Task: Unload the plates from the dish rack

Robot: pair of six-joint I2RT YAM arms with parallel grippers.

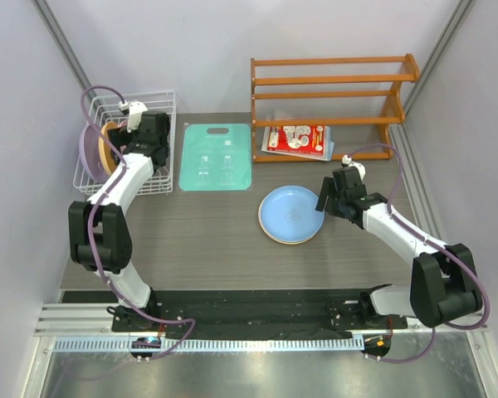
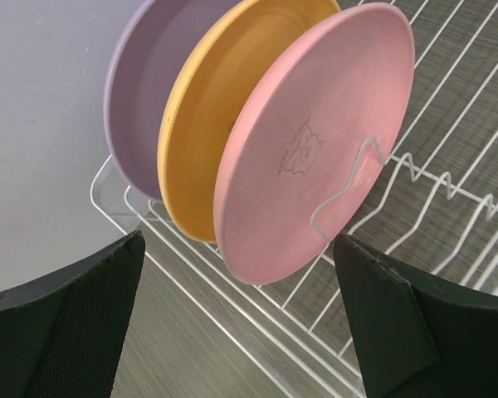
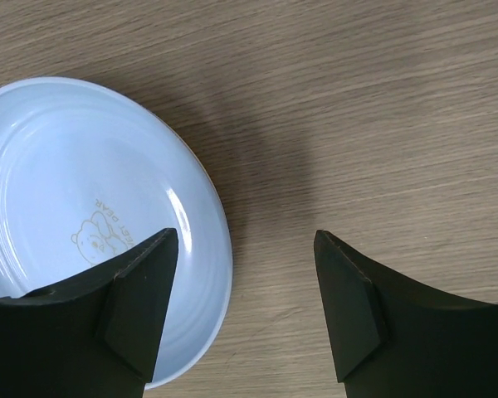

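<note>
The white wire dish rack (image 1: 162, 170) stands at the back left. In the left wrist view a lavender plate (image 2: 141, 83), a yellow-orange plate (image 2: 207, 124) and a pink plate (image 2: 315, 149) stand upright in its slots (image 2: 436, 186). My left gripper (image 2: 241, 319) is open and empty, just short of the pink plate's lower rim; it hovers over the rack (image 1: 129, 149). A light blue plate (image 1: 290, 213) lies flat mid-table, a thin orange rim showing beneath it. My right gripper (image 3: 245, 286) is open and empty, its left finger over that plate's (image 3: 66, 182) edge; it shows beside the plate (image 1: 328, 201).
A teal cutting board (image 1: 217, 157) lies right of the rack. An orange wooden slatted shelf (image 1: 332, 91) stands at the back right with a red-and-white package (image 1: 297, 139) under it. Grey walls close in the left, right and back.
</note>
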